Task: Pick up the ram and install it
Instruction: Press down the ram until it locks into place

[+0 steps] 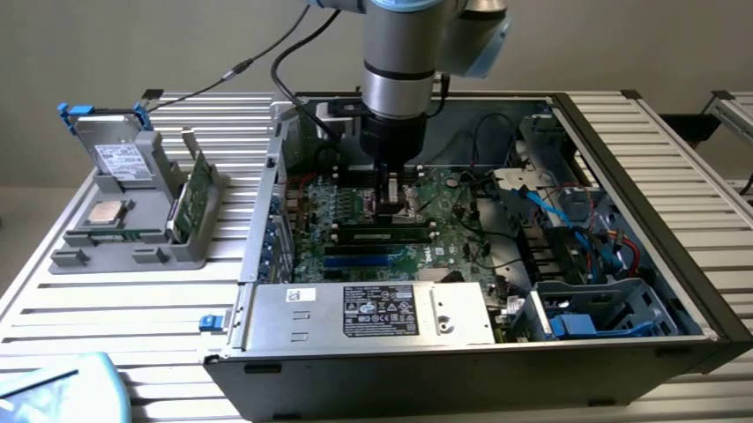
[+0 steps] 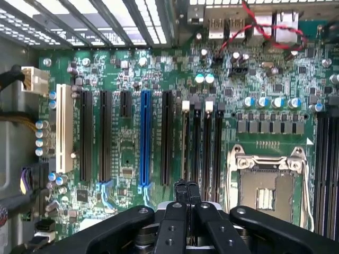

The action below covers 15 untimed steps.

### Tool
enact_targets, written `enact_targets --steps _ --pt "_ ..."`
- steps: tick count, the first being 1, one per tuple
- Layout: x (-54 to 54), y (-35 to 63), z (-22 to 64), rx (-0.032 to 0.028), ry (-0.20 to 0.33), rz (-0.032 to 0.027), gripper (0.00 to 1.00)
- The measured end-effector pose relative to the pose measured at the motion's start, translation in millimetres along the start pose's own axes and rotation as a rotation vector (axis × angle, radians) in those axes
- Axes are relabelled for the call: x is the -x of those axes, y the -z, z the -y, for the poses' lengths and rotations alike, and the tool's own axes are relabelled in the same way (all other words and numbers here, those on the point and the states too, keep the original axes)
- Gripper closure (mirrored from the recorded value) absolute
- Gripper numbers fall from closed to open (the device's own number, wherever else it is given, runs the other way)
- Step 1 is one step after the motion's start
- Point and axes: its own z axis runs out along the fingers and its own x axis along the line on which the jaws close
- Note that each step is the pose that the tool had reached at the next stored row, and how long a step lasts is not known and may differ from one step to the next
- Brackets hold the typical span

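In the exterior view, the arm comes down from 12 o'clock into the open computer case [image 1: 659, 344]. The gripper [image 1: 394, 204] stands upright over the motherboard [image 1: 459, 211], a little above the middle of the picture. Its two fingers are pressed fully together, and I see nothing between them. The ram [image 1: 379, 234] lies just at 6 o'clock from the fingertips. It is a long dark-green stick, lying level in line with the black slots, and it seems to sit in one of them. I cannot tell if the fingertips touch it. At 6 o'clock from the ram is the silver power supply box [image 1: 376, 308]. Far at 9 o'clock, outside the case, a grey tray [image 1: 130, 247] holds a square silver processor chip [image 1: 106, 211] and a tall green card [image 1: 194, 198] standing on its edge.

In the wrist view, the closed fingertips [image 2: 181, 191] meet over the end of the group of narrow black memory slots [image 2: 206, 143]. This group lies between the blue slot [image 2: 145, 137] and the empty processor socket [image 2: 265, 190]. The slot directly under the fingertips shows a thin light line along its length, perhaps a stick seen from its edge, but I cannot say this surely. The fingers are closed tight, with no object visible in the grip.
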Motion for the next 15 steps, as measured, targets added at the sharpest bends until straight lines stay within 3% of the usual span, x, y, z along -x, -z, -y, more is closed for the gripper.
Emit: enact_targets --steps 4,8,15 --pt "0.3 -0.5 -11.4 0.0000 0.000 0.0000 0.89" --pt "0.1 -0.8 -17.5 -0.0031 0.000 -0.0001 0.89" --pt "-4.1 -2.6 -18.1 -0.0037 0.000 0.0011 0.89"
